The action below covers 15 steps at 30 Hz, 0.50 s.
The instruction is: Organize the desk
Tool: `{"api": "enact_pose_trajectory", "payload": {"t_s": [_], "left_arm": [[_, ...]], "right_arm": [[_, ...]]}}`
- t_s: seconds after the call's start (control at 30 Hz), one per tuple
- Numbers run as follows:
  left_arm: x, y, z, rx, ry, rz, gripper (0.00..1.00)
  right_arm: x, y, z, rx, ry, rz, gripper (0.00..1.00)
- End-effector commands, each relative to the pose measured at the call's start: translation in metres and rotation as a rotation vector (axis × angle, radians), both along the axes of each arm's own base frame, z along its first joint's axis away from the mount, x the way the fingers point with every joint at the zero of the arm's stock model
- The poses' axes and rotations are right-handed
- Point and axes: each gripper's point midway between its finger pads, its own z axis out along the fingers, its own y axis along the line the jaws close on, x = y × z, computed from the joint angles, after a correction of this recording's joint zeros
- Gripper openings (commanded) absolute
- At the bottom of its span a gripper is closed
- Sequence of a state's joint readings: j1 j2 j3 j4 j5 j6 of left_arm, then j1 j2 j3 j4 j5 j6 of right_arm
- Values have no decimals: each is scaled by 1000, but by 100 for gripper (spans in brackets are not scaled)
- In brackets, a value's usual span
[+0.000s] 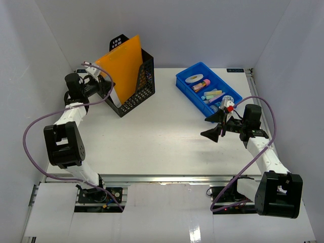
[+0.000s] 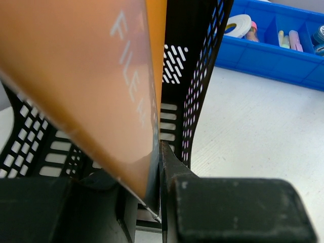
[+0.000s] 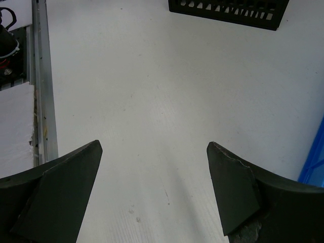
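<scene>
We are looking into a plain booth: a pale back wall (image 1: 202, 30) is rising behind the white tabletop (image 1: 157, 142), with a left wall (image 1: 25, 66) and a right wall (image 1: 301, 66) closing the sides. Soft, even light is casting only faint shadows across that surface.

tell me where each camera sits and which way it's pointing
top external: above and behind the arm bases, looking down on the desk; both arms show
left wrist: on the left arm, looking along the left end effector, shut on the orange folder in the black file holder; blue tray beyond
right wrist: on the right arm, looking across the desk past the open right end effector to the file holder
shared: both wrist views catch file holder and blue tray
</scene>
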<state>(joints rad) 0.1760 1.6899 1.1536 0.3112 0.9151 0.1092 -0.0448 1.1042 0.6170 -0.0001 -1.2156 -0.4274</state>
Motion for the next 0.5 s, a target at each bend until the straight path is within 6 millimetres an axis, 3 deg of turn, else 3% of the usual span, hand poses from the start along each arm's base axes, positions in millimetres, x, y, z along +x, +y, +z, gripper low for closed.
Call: {"api": "enact_pose_trajectory", "payload": {"t_s": [0.0,0.13,0.2,0.37,0.47], "left_arm": [[-9,-4,24,29,-89,36,46],[-16,-9,38,-4,-92,51,86],[-18,-7,50,-22,-100,84,98],[-27,11,100,-79,-147,249,98],[-47,19,132,-127,-167,330,98]], "right_arm": [[1,0,7,4,-36,16,91],[2,0,8,-1,-49,13,91],[0,-1,6,-2,-30,9,91],[6,-10,9,-22,-33,-38,91],[13,-18,9,-60,-9,-99,94]]}}
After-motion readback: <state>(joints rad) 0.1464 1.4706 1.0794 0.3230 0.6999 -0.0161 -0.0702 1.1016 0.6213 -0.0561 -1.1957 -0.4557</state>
